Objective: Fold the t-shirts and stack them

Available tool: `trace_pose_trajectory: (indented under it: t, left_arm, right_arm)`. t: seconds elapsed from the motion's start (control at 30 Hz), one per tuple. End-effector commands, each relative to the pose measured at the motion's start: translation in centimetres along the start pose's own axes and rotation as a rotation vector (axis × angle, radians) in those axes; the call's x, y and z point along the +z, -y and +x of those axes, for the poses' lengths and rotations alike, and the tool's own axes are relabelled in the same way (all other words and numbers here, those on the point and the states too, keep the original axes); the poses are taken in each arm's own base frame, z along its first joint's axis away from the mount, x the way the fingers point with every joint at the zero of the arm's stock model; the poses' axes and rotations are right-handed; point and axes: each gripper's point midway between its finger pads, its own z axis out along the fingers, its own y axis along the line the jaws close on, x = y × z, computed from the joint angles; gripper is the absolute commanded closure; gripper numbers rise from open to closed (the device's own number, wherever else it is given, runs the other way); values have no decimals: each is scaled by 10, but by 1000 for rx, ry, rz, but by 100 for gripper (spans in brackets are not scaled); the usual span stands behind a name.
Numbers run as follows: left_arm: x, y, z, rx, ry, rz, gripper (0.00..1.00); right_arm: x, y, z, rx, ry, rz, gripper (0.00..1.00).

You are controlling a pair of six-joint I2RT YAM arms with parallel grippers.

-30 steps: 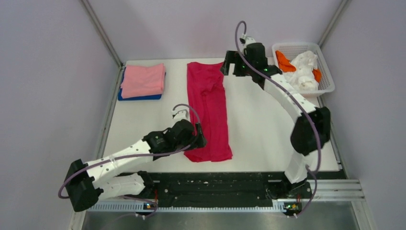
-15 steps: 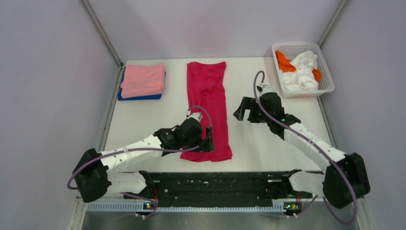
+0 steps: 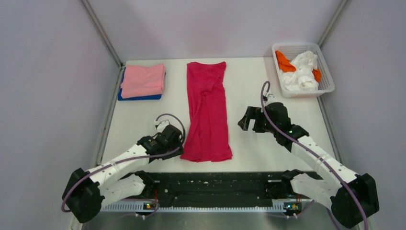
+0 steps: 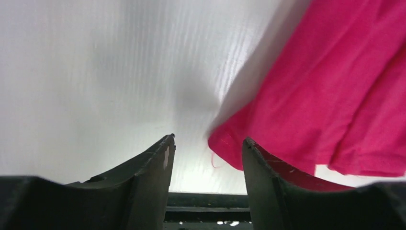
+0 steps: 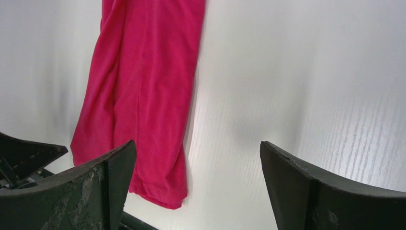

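Observation:
The crimson-red t-shirt (image 3: 208, 110) lies folded into a long narrow strip down the middle of the table; it also shows in the left wrist view (image 4: 330, 100) and the right wrist view (image 5: 143, 91). The pink t-shirt (image 3: 142, 79) lies folded on the blue t-shirt (image 3: 139, 97) at the back left. My left gripper (image 3: 178, 143) is open and empty beside the red strip's near left corner (image 4: 208, 139). My right gripper (image 3: 246, 122) is open and empty above bare table to the right of the strip (image 5: 196, 148).
A white basket (image 3: 325, 76) with orange and white cloths stands at the back right. The black rail (image 3: 215, 184) runs along the table's near edge. Grey walls close in the left, back and right sides.
My left gripper has moved left and down to the red shirt's near left corner. My right arm has swung from the back of the table toward the front.

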Motion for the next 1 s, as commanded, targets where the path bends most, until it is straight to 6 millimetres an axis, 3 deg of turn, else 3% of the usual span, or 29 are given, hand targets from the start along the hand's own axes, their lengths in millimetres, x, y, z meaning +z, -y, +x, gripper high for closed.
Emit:
trace_pose_trajectory:
  t: [0.0, 0.1, 0.27, 0.47, 0.67, 0.97]
  left_arm:
    - [12, 4, -4, -6, -20, -1, 46]
    - [20, 7, 4, 26, -72, 2, 51]
    - [29, 8, 17, 69, -156, -18, 70]
    - [31, 15, 29, 86, -220, 21, 100]
    - [26, 26, 31, 63, -225, 94, 100]
    - [-9, 77, 17, 57, -178, 383, 100]
  right_arm:
    - [-14, -3, -11, -17, 51, 4, 1]
    - [-17, 0, -11, -19, 60, 21, 1]
    - [-22, 1, -14, -27, 72, 25, 1]
    - [-28, 4, -16, -40, 86, 40, 1]
    - [-31, 12, -17, -41, 107, 83, 1]
    - [-32, 13, -19, -41, 113, 89, 1]
